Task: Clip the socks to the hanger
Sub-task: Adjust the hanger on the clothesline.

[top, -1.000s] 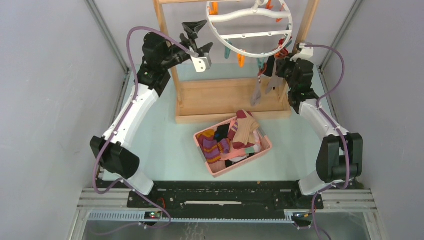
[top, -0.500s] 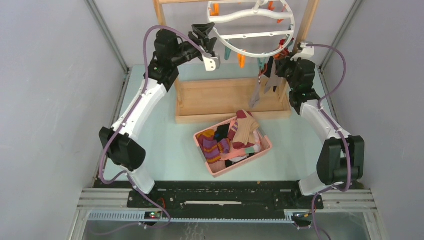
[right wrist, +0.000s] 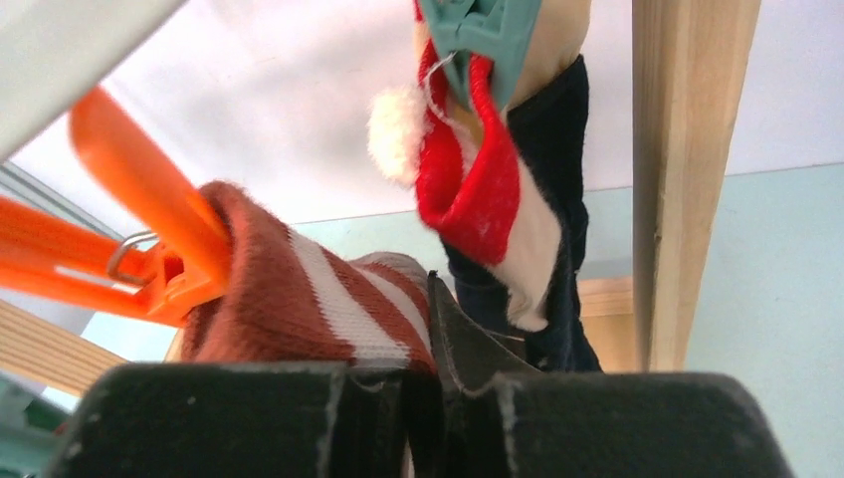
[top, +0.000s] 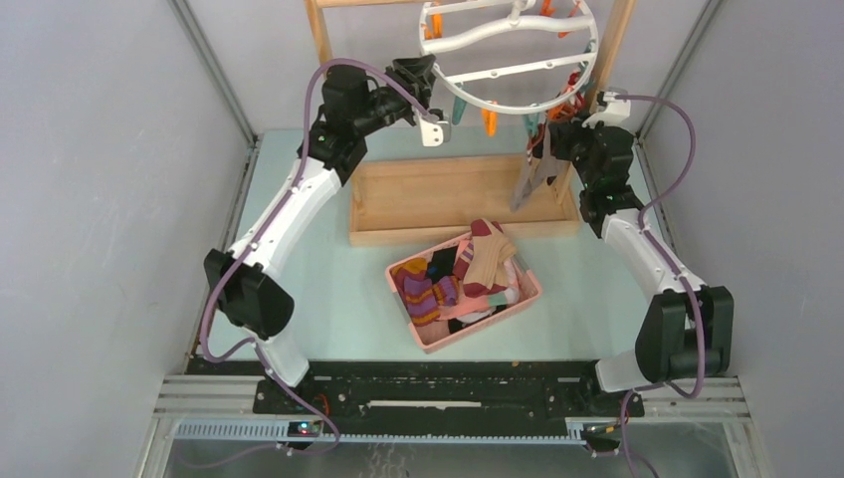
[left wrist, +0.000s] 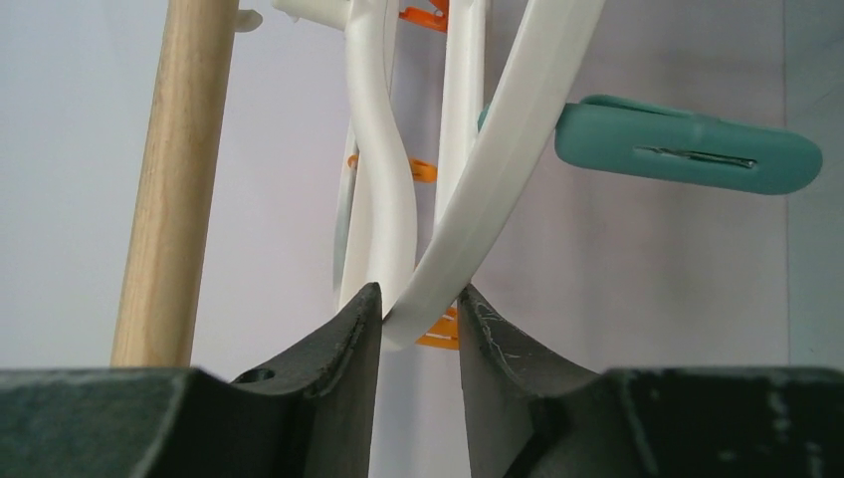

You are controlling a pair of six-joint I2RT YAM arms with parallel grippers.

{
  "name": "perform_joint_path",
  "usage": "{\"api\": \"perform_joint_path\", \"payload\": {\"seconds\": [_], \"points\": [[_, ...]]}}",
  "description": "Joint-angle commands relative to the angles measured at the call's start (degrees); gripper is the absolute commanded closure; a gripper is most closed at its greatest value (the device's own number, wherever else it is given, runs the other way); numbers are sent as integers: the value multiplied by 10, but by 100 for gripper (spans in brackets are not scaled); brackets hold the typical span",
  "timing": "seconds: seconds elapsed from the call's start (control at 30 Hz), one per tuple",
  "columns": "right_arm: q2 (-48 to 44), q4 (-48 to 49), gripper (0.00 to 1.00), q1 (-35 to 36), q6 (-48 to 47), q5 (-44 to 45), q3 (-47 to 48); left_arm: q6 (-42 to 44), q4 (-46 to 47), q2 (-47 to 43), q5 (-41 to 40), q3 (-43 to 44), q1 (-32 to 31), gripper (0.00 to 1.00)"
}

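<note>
the hanger (top: 510, 55) hangs inside the rack frame (top: 428, 199) at the 12 o'clock edge of the table (top: 328, 269), and the basket (top: 482, 325) sits in front of the frame's base toward 6 o'clock, with loose socks (top: 468, 269) piled in it. the left gripper (top: 423, 70) is at the hanger's 9 o'clock side with the rim between its fingers (left wrist: 343, 339). the right gripper (top: 549, 139) is at the hanger's 4 o'clock, beside the right post (right wrist: 687, 179), its fingers about the nearer hung sock (right wrist: 299, 299), which hangs at 9 o'clock of the farther hung sock (right wrist: 488, 199).
</note>
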Motion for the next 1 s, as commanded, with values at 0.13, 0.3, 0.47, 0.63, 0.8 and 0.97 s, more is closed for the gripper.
{"api": "perform_joint_path", "payload": {"seconds": [0.13, 0.3, 0.47, 0.63, 0.8, 0.97], "points": [[-72, 11, 68, -2, 7, -16, -24, 27, 3, -35, -40, 2, -30, 65], [-116, -11, 46, -4, 6, -14, -38, 24, 2, -55, -59, -16, -45, 65], [-153, -38, 36, -12, 5, -20, -52, 21, 2, -70, -84, -29, -55, 68], [-196, -54, 35, -17, 6, -43, -70, 17, -5, -89, -116, -43, -62, 74], [-227, -60, 36, -18, 20, -70, -72, 26, -17, -102, -159, -53, -76, 78], [-251, -58, 35, -25, 51, -96, -72, 54, -19, -106, -223, -63, -95, 83]]}}
